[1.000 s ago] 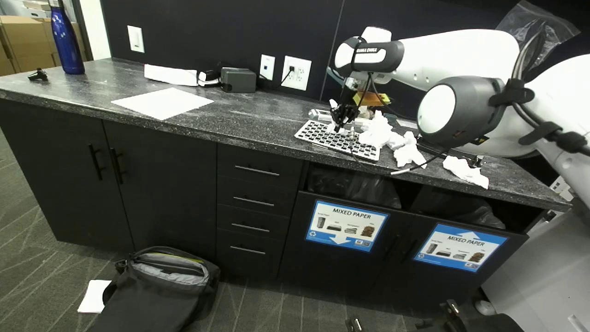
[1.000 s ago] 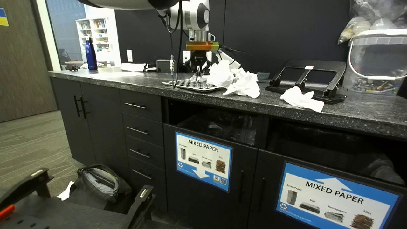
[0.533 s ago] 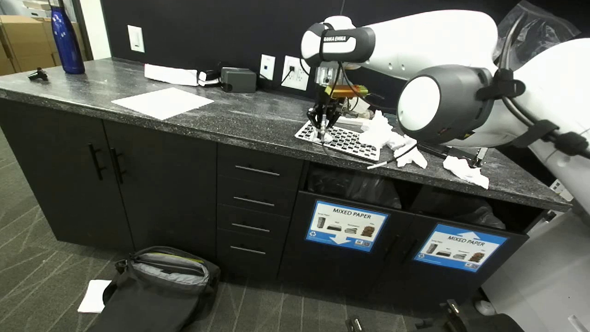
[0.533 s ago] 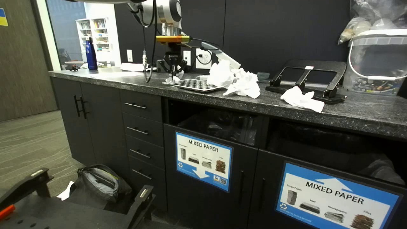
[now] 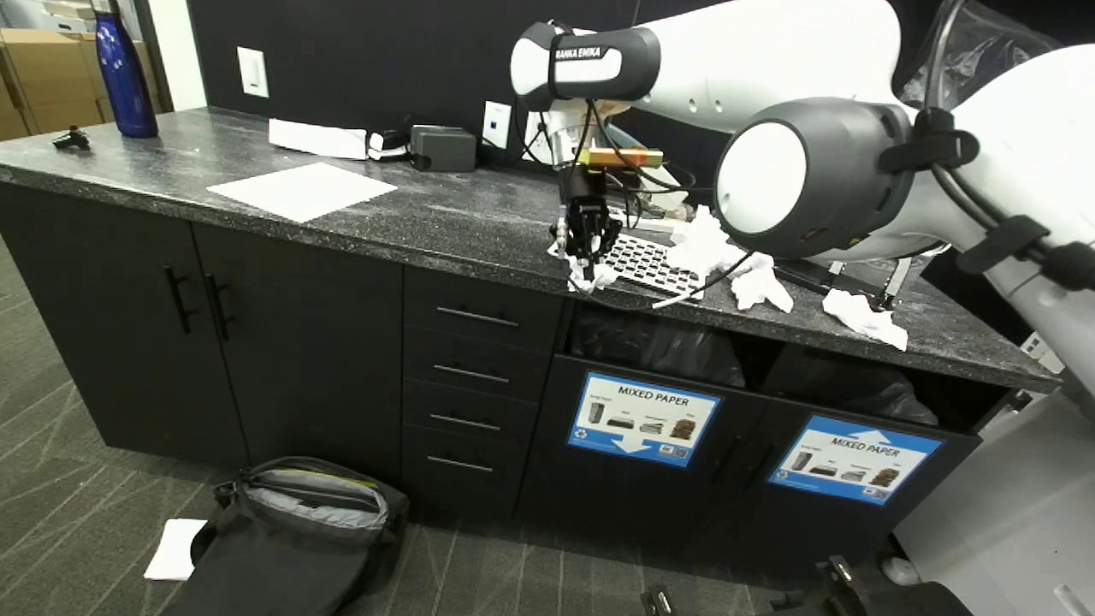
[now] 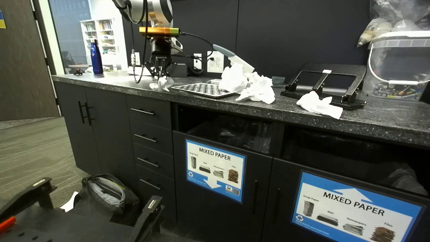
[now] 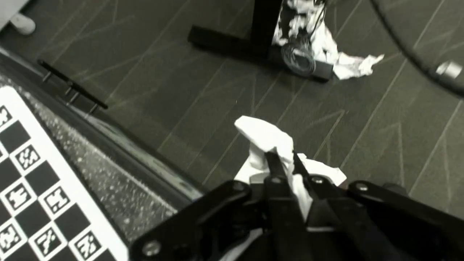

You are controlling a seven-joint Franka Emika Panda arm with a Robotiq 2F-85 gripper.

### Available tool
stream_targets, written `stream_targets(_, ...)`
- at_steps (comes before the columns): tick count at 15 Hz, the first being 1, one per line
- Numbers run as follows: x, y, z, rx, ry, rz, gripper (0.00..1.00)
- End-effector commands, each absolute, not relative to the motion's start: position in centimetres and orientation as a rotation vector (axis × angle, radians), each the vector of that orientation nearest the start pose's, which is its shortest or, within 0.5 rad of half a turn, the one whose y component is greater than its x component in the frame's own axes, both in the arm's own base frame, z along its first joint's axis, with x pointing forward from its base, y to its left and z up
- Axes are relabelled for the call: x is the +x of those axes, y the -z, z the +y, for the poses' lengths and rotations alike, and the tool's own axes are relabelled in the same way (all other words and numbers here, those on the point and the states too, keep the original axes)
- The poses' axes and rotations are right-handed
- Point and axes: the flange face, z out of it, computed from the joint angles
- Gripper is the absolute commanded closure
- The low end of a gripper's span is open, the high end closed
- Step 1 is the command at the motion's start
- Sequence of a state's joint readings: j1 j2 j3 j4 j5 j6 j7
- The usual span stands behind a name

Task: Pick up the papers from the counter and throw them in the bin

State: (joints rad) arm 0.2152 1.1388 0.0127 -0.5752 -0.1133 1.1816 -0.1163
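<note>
A crumpled white paper (image 7: 266,134) is pinched between the fingers of my gripper (image 7: 284,156), and in the wrist view it hangs over the floor beyond the counter's edge. In an exterior view my gripper (image 5: 590,257) with this wad appears at the front edge of the counter (image 5: 488,218), beside the checkered mat. More papers lie to the right: two wads close together, one (image 6: 233,78) partly on the mat and one (image 6: 258,89) next to it, and a separate scrap (image 6: 319,105) farther right. The bin shows as liners (image 5: 684,351) in openings above the MIXED PAPER doors.
The checkered mat (image 6: 206,89) lies between gripper and wads. A black stand (image 6: 324,80) and clear bucket (image 6: 396,64) occupy the right end. A flat sheet (image 5: 299,190), dark box (image 5: 443,149) and blue bottle (image 5: 124,77) sit left. A bag (image 5: 316,522) rests on the floor.
My arm has swung leftward in both exterior views, carrying the wad off the mat to the counter's front edge. The other papers stay put. The door at far left has shifted.
</note>
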Motion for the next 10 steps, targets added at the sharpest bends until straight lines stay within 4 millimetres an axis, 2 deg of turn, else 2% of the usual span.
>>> stream_targets(1,69.0,-29.4,13.1,-3.012,-1.176,-0.590,0.98)
stream_targets(4,66.8,-28.7,11.0,-2.923,-1.411,-0.549,0.98)
stream_targets(5,66.6,-28.0,10.4,-2.916,-1.406,-0.534,0.98)
stream_targets(10,63.7,-24.9,7.5,-2.663,-1.432,-0.443,0.98)
